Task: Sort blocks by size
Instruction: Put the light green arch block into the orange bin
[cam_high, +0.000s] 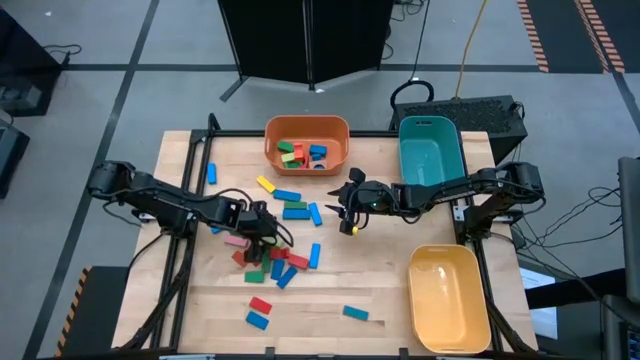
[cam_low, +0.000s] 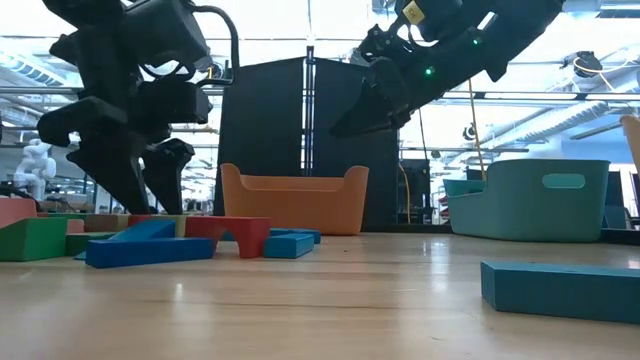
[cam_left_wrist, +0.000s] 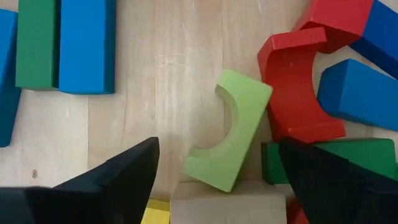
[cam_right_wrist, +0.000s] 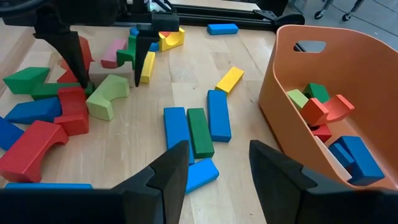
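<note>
My left gripper (cam_left_wrist: 217, 177) hangs spread over the pile, its fingers either side of a light green arched block (cam_left_wrist: 230, 137), not pinching it yet. At three o'clock from that block a red arch (cam_left_wrist: 298, 87) touches it; blue and green bars (cam_left_wrist: 62, 43) lie toward ten o'clock. My right gripper (cam_high: 347, 205) hovers spread and empty near table centre. Farther off, the orange bin (cam_high: 340, 130) holds a handful of blocks; the teal bin (cam_high: 405, 160) and yellow bin (cam_high: 420, 300) look empty. I judge most sorting remains.

Red, blue, green, yellow and pink blocks (cam_high: 268, 250); orange bin (cam_high: 306, 145); teal bin (cam_high: 431, 152).
</note>
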